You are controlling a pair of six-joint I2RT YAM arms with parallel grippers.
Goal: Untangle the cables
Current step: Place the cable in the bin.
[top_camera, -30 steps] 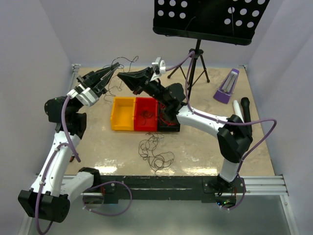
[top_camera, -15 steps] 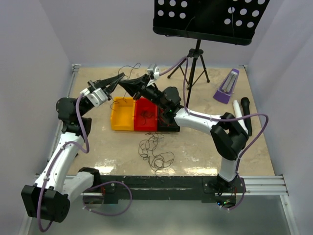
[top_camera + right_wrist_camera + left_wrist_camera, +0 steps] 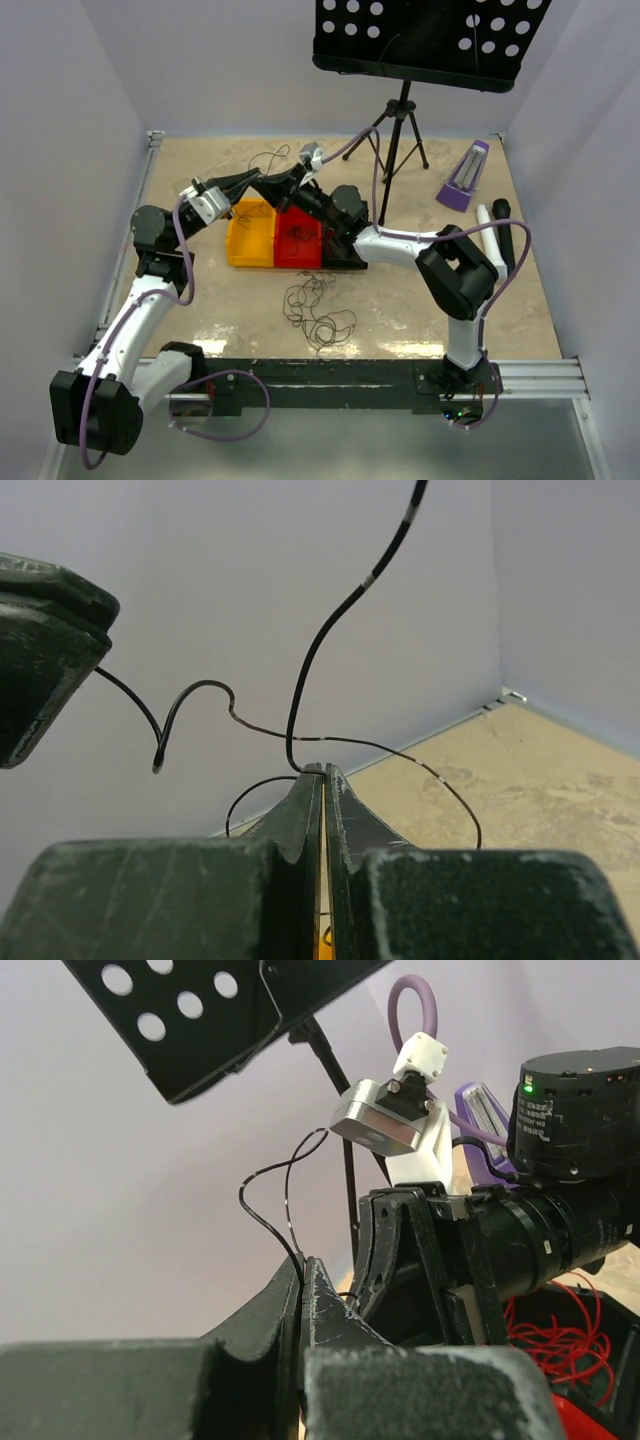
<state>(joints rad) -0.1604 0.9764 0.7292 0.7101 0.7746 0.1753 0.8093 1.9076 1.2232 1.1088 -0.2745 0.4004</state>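
Over beige table [image 3: 420, 310], two end effectors [image 3: 303, 1265] [image 3: 324, 772] pinch cables [image 3: 291, 740].

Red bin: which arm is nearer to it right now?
Right. Seen from above, the right arm stretches across the red bin, the right tool just past its far-left corner. The left tool is over the neighbouring yellow bin's far edge.

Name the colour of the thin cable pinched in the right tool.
Black cable, clamped in the right tool; right wrist view shows it best.
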